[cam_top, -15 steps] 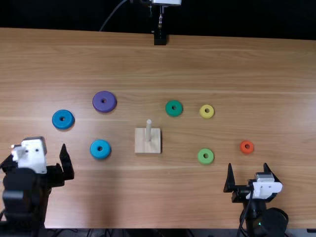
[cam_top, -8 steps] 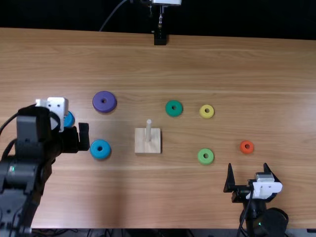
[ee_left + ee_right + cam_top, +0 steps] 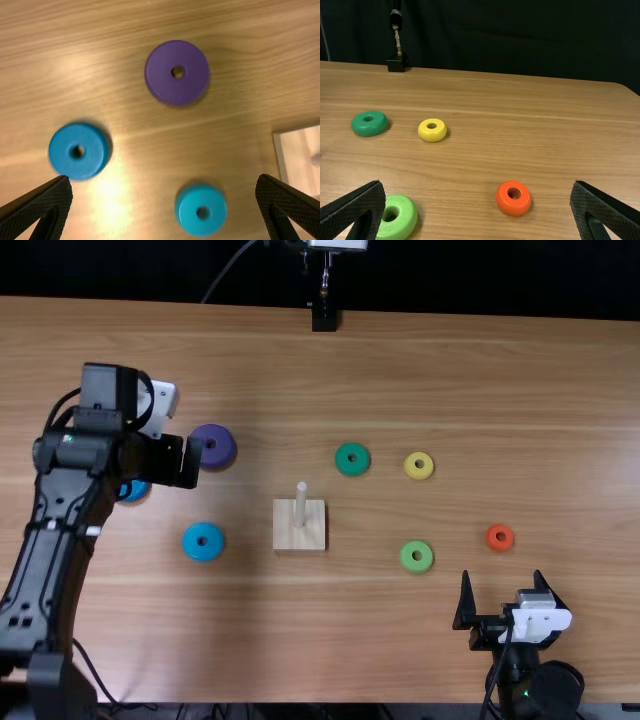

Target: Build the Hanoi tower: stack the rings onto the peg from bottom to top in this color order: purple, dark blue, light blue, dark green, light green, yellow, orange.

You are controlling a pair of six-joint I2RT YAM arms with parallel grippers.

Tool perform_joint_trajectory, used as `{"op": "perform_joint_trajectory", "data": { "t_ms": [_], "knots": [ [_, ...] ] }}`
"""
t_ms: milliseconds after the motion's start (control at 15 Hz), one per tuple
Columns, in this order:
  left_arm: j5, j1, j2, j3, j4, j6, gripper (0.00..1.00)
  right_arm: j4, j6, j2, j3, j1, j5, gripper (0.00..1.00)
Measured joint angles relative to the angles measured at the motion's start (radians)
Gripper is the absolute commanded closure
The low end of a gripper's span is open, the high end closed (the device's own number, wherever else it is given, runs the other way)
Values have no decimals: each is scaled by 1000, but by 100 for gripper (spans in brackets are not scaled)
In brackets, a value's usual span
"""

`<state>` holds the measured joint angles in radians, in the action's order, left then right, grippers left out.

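My left gripper point(image 3: 180, 462) is above the table between the purple ring point(image 3: 216, 447) and the partly covered dark blue ring point(image 3: 136, 491). In the left wrist view the left gripper point(image 3: 164, 205) is open and holds nothing, above the purple ring point(image 3: 177, 73), dark blue ring point(image 3: 79, 151) and light blue ring point(image 3: 201, 209). The bare peg point(image 3: 301, 502) stands on its square base. My right gripper point(image 3: 506, 602) rests open at the near right; in its wrist view the right gripper point(image 3: 477, 207) has the orange ring point(image 3: 513, 198) beyond it.
Right of the peg lie the dark green ring point(image 3: 352, 459), yellow ring point(image 3: 419, 466) and light green ring point(image 3: 416, 557). A black stand point(image 3: 324, 316) is at the table's far edge.
The left arm has swung from the near left corner up the table, past the dark blue ring to the purple ring's near-left side. The right arm and the rings have kept still.
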<state>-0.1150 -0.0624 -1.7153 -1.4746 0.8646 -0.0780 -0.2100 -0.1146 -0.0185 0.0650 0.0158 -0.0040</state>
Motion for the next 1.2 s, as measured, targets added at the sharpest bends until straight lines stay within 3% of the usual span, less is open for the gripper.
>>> {"op": "perform_joint_trajectory", "data": {
  "t_ms": [200,400,1200],
  "knots": [
    [2,-52,-166,-69,0,-65,0,0,0,0,0,0,0,0],
    [2,-81,-267,-120,-4,-98,0,0,0,0,0,0,0,0],
    [-3,-82,-465,-242,-74,-108,0,0,-1,0,0,0,0,0]
  ]
}}
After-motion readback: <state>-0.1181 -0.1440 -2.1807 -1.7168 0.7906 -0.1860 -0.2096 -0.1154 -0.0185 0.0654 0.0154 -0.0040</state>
